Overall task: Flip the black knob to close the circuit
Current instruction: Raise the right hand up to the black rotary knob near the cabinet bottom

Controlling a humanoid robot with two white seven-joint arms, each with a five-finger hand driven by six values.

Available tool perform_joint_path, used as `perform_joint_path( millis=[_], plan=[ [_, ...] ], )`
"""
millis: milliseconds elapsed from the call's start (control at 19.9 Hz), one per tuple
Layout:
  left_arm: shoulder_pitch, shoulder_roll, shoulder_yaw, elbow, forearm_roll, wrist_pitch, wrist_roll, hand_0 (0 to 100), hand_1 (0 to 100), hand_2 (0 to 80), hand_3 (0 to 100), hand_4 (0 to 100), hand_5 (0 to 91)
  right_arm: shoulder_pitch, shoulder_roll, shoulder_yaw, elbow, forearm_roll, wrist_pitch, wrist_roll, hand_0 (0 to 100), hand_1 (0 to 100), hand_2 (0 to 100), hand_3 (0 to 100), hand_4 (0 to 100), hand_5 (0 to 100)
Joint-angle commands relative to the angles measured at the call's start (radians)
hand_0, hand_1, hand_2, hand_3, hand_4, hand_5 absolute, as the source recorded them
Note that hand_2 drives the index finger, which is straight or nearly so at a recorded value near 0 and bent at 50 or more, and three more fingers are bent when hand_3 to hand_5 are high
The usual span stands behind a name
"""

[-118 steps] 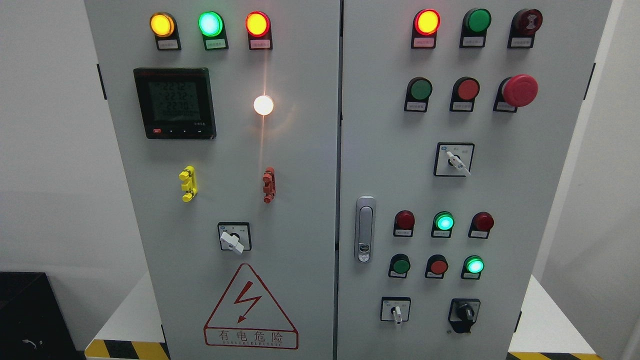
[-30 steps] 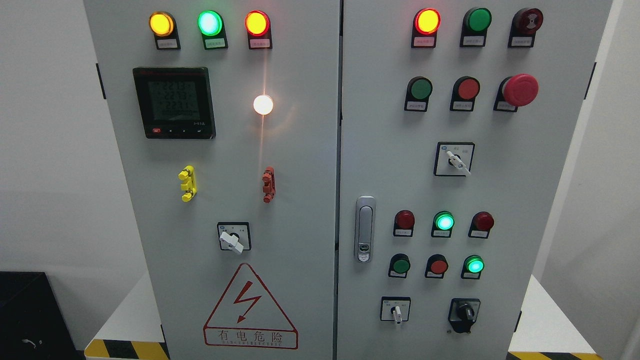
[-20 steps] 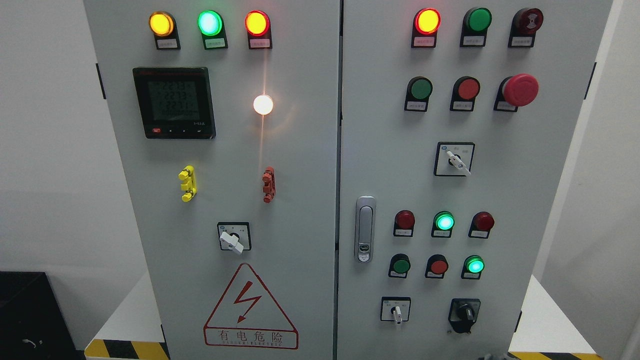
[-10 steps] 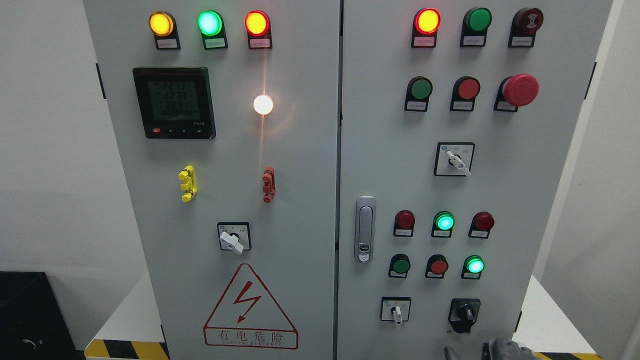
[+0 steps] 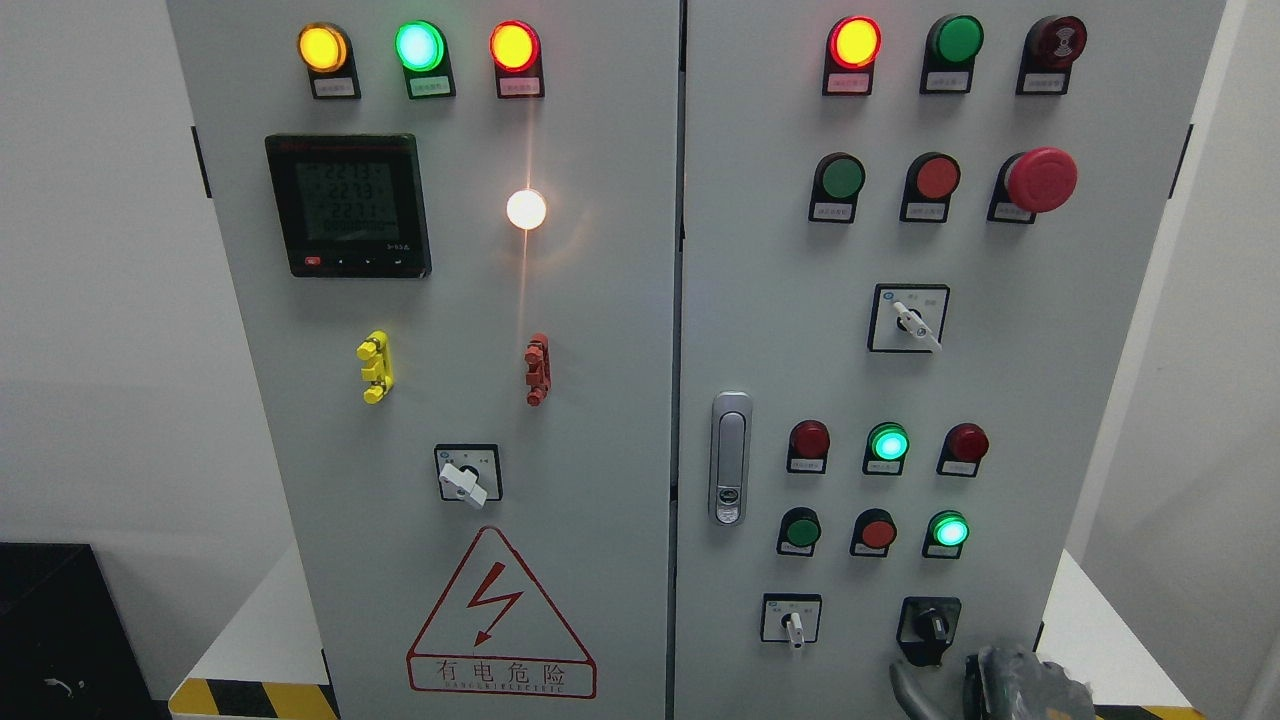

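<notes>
The black knob sits at the lower right of the grey cabinet's right door, its pointer roughly upright. My right hand comes up from the bottom edge just below and right of the knob. Only its upper part shows: a thin grey finger on the left and wrapped grey fingers on the right, spread apart and holding nothing. It does not touch the knob. My left arm is out of view.
A white selector switch sits left of the knob. Above it are red and green buttons and lit green lamps. A door handle, a red emergency button and a meter are on the panel.
My right hand has risen from the bottom edge toward the black knob; a second ago it barely showed. The knob and the lamps are unchanged.
</notes>
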Motion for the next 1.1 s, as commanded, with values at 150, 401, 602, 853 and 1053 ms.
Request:
perform_joint_path(
  millis=[150, 401, 602, 853, 1053],
  plan=[
    [0.0, 0.0, -0.001, 0.001, 0.0, -0.001, 0.002, 12, 56, 0.0, 0, 0, 0.0, -0.013, -0.001, -0.001, -0.023, 0.007, 0.017, 0.003, 0, 0, 92, 100, 100, 99],
    [0.0, 0.0, 0.0, 0.001, 0.0, -0.001, 0.001, 12, 56, 0.0, 0, 0, 0.0, -0.016, -0.001, 0.001, -0.025, 0.008, 0.019, 0.005, 0, 0, 92, 100, 100, 99],
    [0.0, 0.0, 0.0, 0.001, 0.001, -0.001, 0.001, 12, 56, 0.0, 0, 0, 0.0, -0.016, -0.001, -0.001, -0.017, 0.039, 0.019, 0.005, 0, 0, 92, 100, 100, 99],
    [0.0, 0.0, 0.0, 0.001, 0.0, -0.001, 0.002, 12, 56, 0.0, 0, 0, 0.0, -0.016, -0.001, -0.001, -0.016, 0.044, 0.02, 0.003, 0, 0, 92, 100, 100, 99],
    [0.0, 0.0, 0.0, 0.001, 0.0, -0.001, 0.002, 12, 56, 0.0, 0, 0, 0.0, -0.015, -0.001, -0.006, -0.009, 0.044, 0.02, 0.001, 0, 0, 92, 100, 100, 99]
  ],
)
